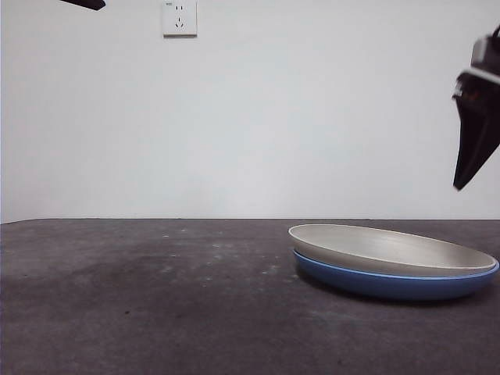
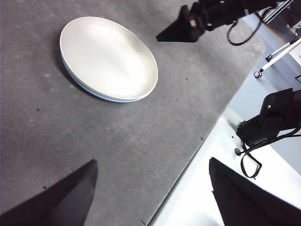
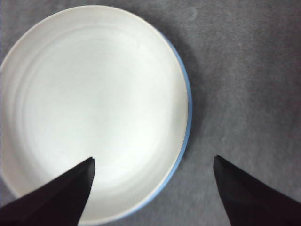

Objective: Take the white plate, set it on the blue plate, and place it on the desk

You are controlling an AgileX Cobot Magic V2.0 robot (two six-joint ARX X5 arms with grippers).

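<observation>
The white plate (image 1: 383,246) lies nested in the blue plate (image 1: 391,284) on the desk (image 1: 156,297), right of centre. My right gripper (image 1: 474,133) hangs open above the stack's right side, clear of it. In its wrist view the right gripper (image 3: 154,159) spans the rim of the white plate (image 3: 94,103), with a sliver of the blue plate (image 3: 187,108) showing beside it. My left gripper (image 2: 153,161) is open and empty, well away from the white plate (image 2: 108,59) and the blue plate's edge (image 2: 80,84). It shows only as a black tip (image 1: 84,4) in the front view.
A wall socket (image 1: 179,17) sits high on the white wall behind. In the left wrist view the desk's edge (image 2: 197,146) runs diagonally, with a black device and cables (image 2: 270,120) on the pale floor beyond it. The right arm (image 2: 207,16) reaches in there.
</observation>
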